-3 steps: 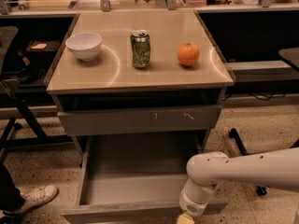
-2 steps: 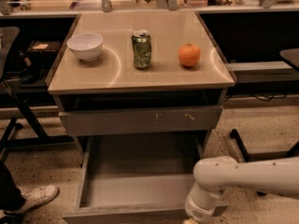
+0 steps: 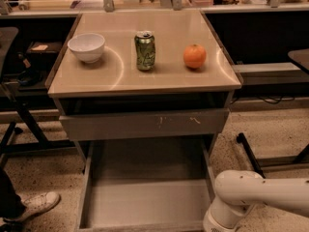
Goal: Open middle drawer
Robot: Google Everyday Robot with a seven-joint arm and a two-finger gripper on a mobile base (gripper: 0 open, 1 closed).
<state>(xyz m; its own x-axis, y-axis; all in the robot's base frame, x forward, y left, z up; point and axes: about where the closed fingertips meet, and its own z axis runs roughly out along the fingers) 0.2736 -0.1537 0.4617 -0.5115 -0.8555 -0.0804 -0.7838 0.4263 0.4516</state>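
The middle drawer [image 3: 145, 204] is lying open at lower centre, showing a smooth grey tray. The gripper [image 3: 216, 227] is hanging lower right at the frame's edge; I cannot tell its grip.

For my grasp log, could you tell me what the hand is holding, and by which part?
It cannot be told. The hand lies below the picture's bottom edge, under the arm, near a front corner of the open middle drawer.
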